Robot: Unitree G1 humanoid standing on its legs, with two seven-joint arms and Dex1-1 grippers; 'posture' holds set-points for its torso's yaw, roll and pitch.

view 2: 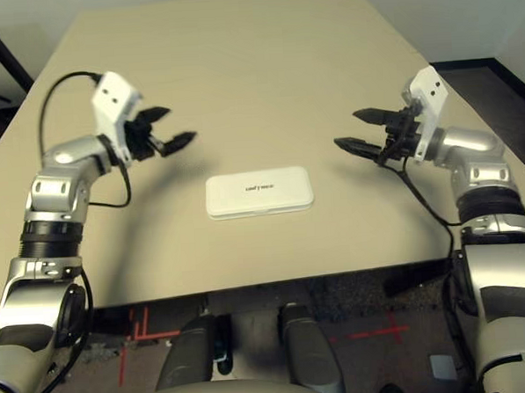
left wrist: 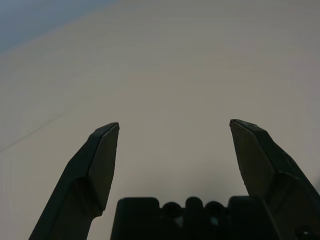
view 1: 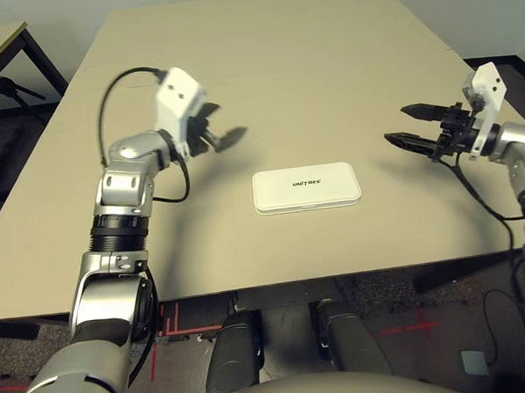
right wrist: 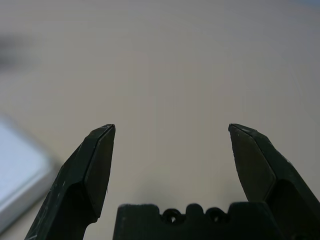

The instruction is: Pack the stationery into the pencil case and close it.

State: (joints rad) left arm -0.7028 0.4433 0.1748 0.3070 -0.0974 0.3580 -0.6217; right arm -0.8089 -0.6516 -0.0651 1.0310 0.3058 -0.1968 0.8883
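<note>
The white pencil case [view 1: 306,187] lies flat in the middle of the table with its lid down and dark lettering on top. The stationery is out of view. My left gripper [view 2: 171,126] hovers above the table to the left of the case and a little farther back, open and empty. To the right of the case my right gripper [view 2: 358,130] is held above the table, open with nothing between its fingers. A corner of the case [right wrist: 20,180] shows in the right wrist view beside the open fingers. The left wrist view has the open left gripper [left wrist: 174,127] over bare tabletop.
The beige table [view 1: 282,63] stretches far back behind the case. A black stand [view 1: 10,86] and another table's corner sit off the left edge. Floor with red tape marks [view 1: 168,325] lies below the near edge.
</note>
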